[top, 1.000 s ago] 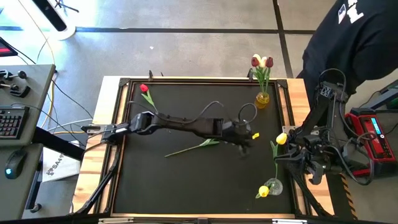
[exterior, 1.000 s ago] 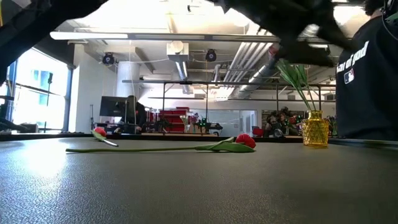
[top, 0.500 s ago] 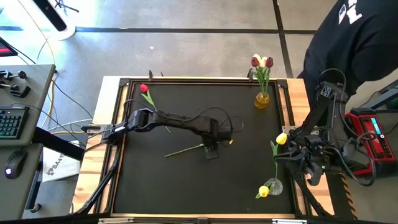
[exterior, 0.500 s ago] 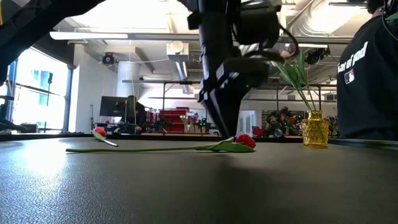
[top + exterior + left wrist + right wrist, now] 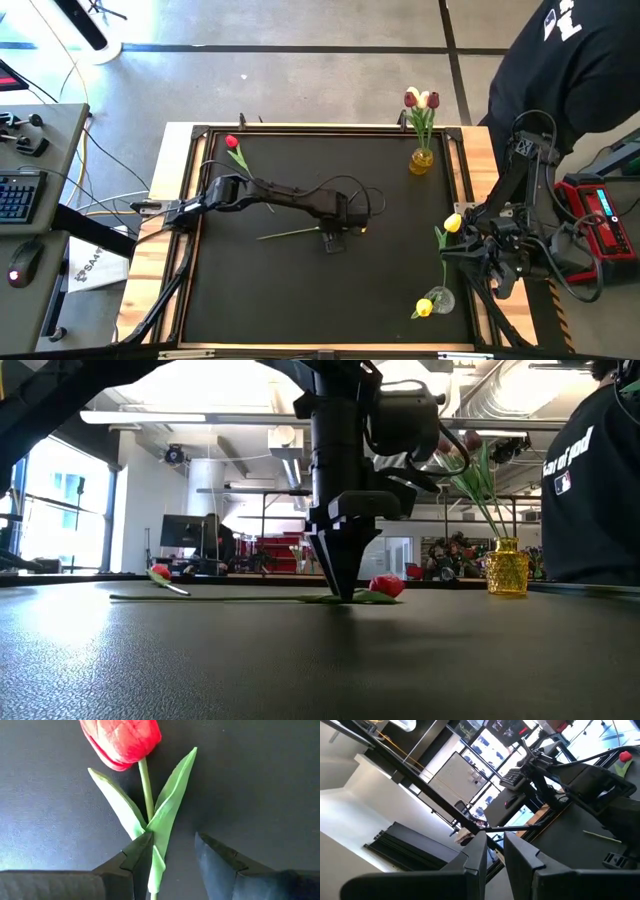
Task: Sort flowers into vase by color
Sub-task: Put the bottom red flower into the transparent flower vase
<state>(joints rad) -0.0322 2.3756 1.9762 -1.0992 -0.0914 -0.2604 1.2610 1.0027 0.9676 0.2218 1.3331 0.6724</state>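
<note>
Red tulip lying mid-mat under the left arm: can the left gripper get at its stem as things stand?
Probably yes. The left gripper is down at the mat with fingers apart, the red tulip just ahead; its green stem and leaves lie by one fingertip, nothing blocking.

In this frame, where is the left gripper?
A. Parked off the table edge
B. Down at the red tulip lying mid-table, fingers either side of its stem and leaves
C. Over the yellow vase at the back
B: the left gripper sits over the red tulip on the mat, fingers apart around its stem and leaves.
</note>
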